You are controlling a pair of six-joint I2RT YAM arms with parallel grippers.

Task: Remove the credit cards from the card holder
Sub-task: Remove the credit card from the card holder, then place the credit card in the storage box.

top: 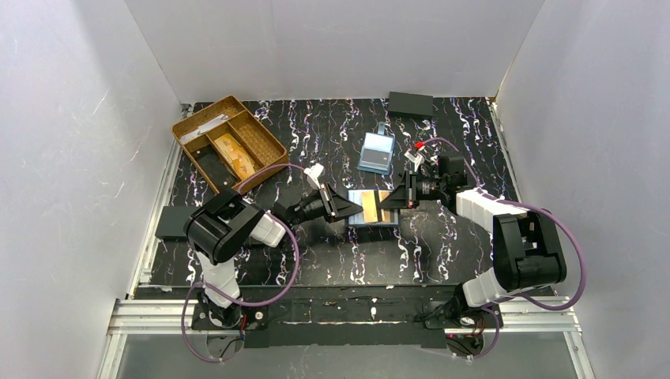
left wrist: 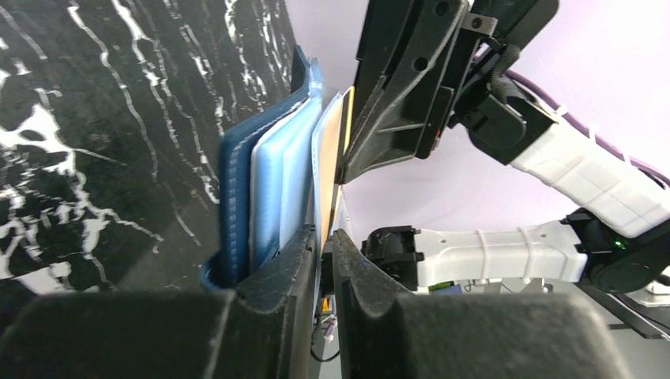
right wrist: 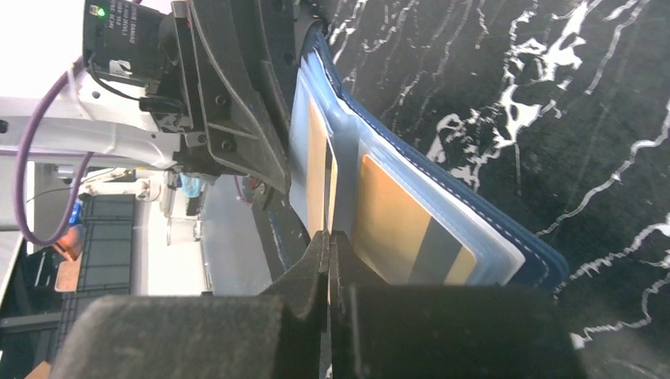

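Pulling one card clear of its slot looked to be the step in hand. The card holder [top: 373, 208] was held open above mid-worktop [top: 332, 260] btwn the two arms, w/ the credit cards [right wrist: 387, 225] sitting in its light blue slots. The left hand [top: 349, 207] was clenched on one leaf of the holder, acting as anchor. The right hand [top: 393, 203] was pinched tight on what was prob. the pale card [right wrist: 333, 185], though it might have been a slot lip; the view was too close to be sure.

Done well, the right hand would draw flat along the slot's own line, away from the left hand and not upward, so the card neither bent nor bound. The left hand needed to clamp the leaf only, not the card being drawn, or the whole holder would drag along. A slow pull suited plastic gripped by plastic.

The top view alone showed both hands meeting at opposite edges of the holder, but nothing of either grip. The right wrist view gave card faces: an orange one w/ a dark stripe in the outer slot, another deeper in. The left wrist view showed the leaves edge-on, navy cover outermost, w/ no card faces.
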